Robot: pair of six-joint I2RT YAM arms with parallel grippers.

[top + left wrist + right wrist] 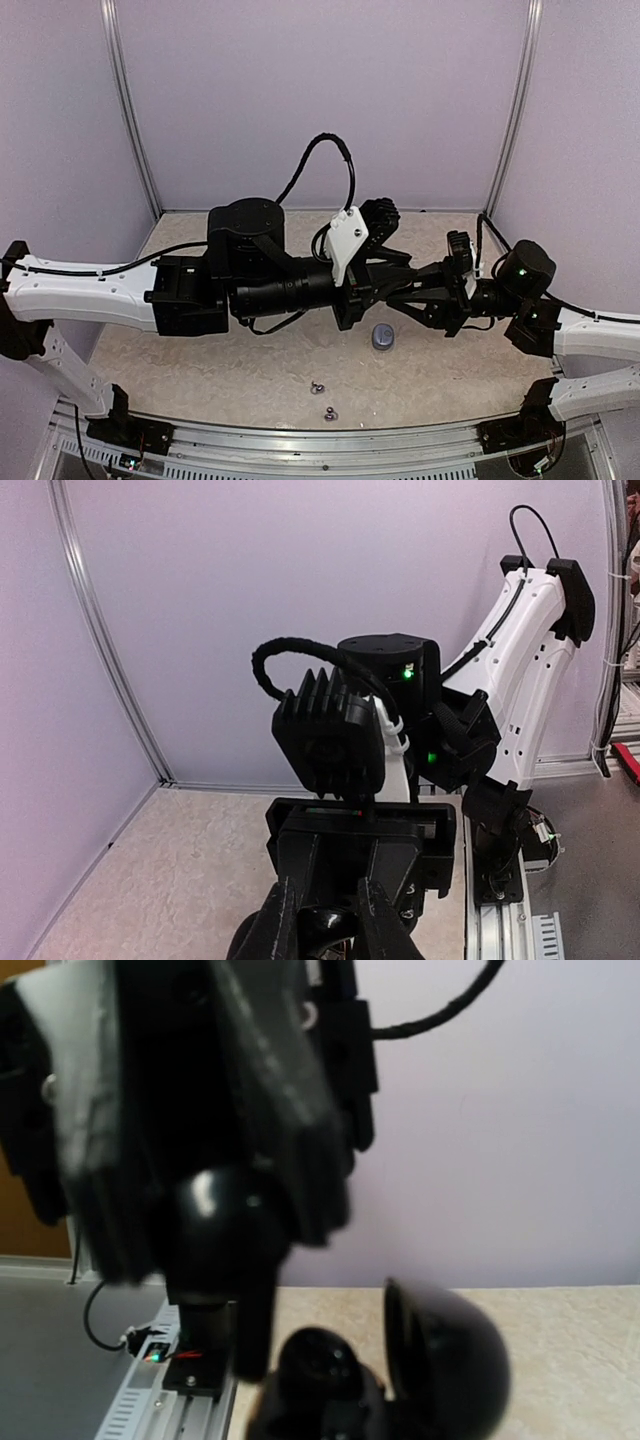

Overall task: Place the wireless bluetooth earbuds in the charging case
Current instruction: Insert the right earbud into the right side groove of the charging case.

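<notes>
Your arms reach inward and meet above the bench (250, 365). The left pincer (330, 922) pinches a black earbud (215, 1215) just over the open charging case (335, 1370), which the right pincer (405, 295) clamps.

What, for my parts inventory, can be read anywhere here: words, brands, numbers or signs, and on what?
None: no view shows readable text.
black open case: blurred, no marking seen.
black earbud: blurred, no marking seen.
small grey item on the table: too small to tell.
</notes>
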